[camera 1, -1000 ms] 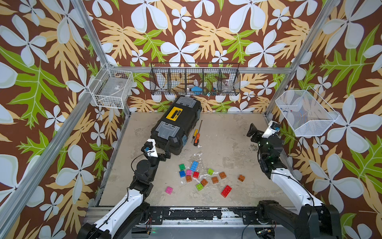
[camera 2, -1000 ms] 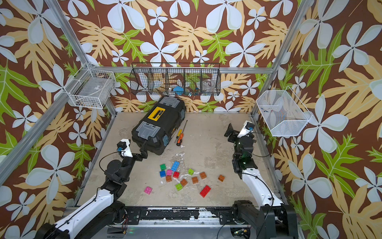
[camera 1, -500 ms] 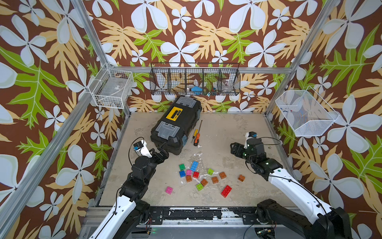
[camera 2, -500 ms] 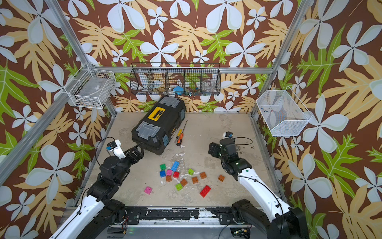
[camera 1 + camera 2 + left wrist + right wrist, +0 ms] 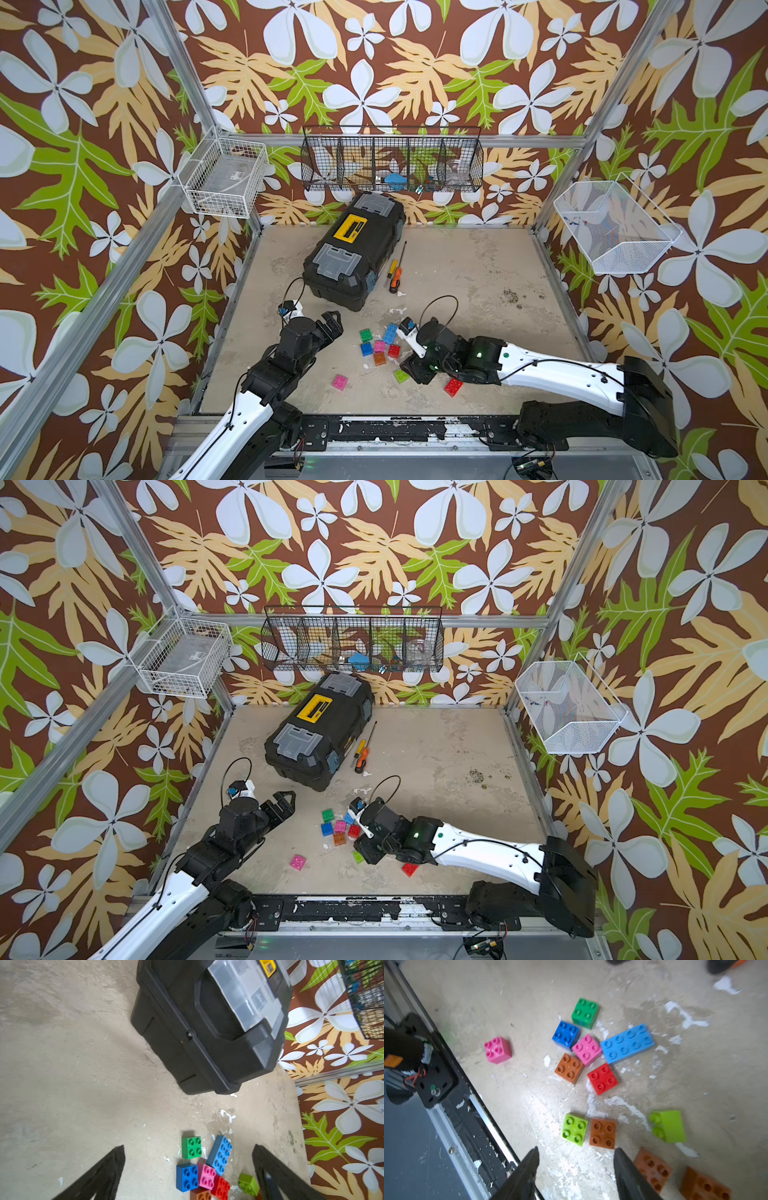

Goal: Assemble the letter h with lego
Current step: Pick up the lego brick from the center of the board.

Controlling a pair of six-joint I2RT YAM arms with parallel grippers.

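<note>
Lego bricks lie loose and single on the counter, gathered toward its front edge between the two arms, none joined to another yet. Nearest the front rail, a lone pink brick sits apart toward the left. A long red brick lies just beside the right arm.

The right jaws hang low over the counter and stand apart, with bare counter between them. In the right wrist view their tips stop just short of a lime square and an orange-brown square that sit side by side. A second lime brick lies tipped on its side near them, and two more orange-brown bricks lie beside one jaw.

A little farther comes a tight cluster: an orange-brown brick, a red square, a pink square, a dark-blue square, a green square and a long light-blue brick.

The left jaws, on the left arm, are spread wide and empty, to the left of the cluster, clear of every brick and pointing toward it.

Behind stands a black toolbox with two screwdrivers just beside it. On the far wall hangs a black wire basket.
</note>
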